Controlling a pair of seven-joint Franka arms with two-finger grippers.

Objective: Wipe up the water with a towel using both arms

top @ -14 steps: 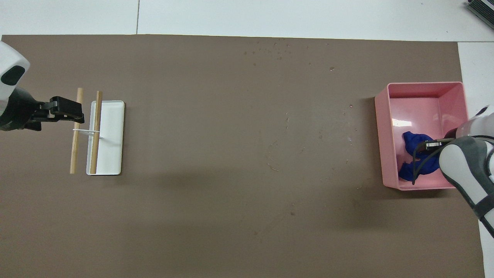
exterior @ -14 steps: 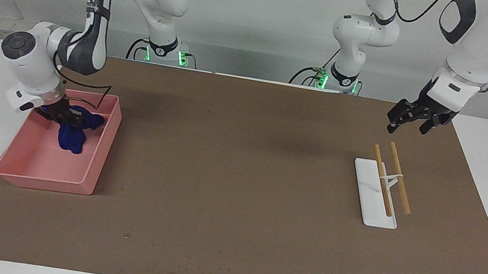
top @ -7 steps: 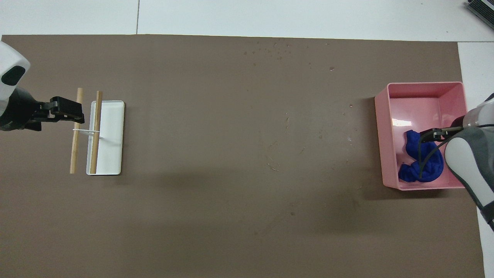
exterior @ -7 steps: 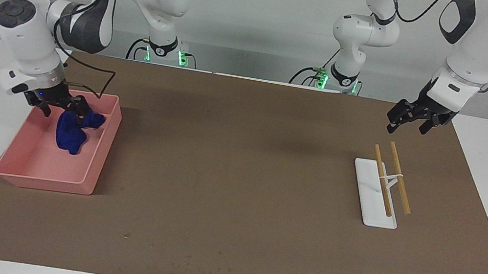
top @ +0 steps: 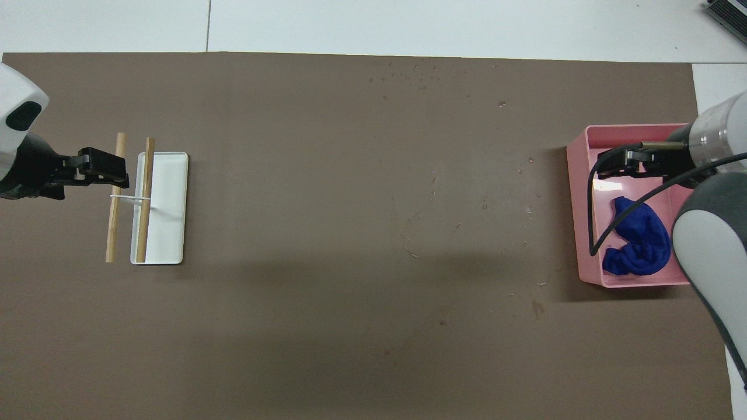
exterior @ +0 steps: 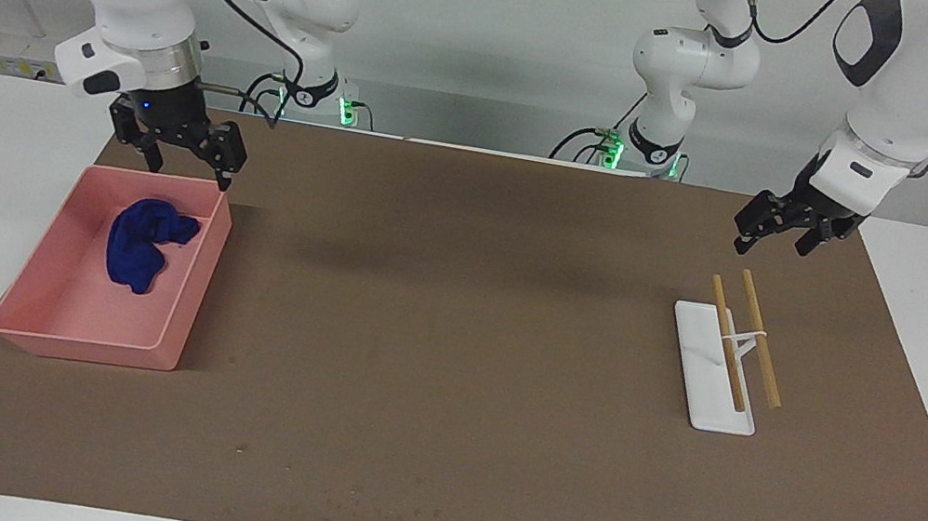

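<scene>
The crumpled blue towel (exterior: 139, 244) (top: 639, 239) lies loose in the pink bin (exterior: 82, 347) (top: 575, 204) at the right arm's end of the table. My right gripper (exterior: 191, 163) (top: 613, 163) hangs open and empty above the bin, clear of the towel. The water (top: 417, 73) (exterior: 376, 505) is a scatter of tiny specks on the brown mat near its edge farthest from the robots, with a few more droplets (top: 528, 210) beside the bin. My left gripper (exterior: 773, 246) (top: 111, 172) waits open in the air over the wooden sticks' ends.
A white tray (exterior: 713, 378) (top: 166, 221) carrying two wooden sticks (exterior: 760, 338) (top: 145, 198) on a small white stand sits at the left arm's end of the mat. White tabletop borders the brown mat (exterior: 450, 343) on all sides but the robots' side.
My right gripper opened, let go of the towel and rose out of the bin. The towel dropped and settled on the bin floor. The left arm has not moved.
</scene>
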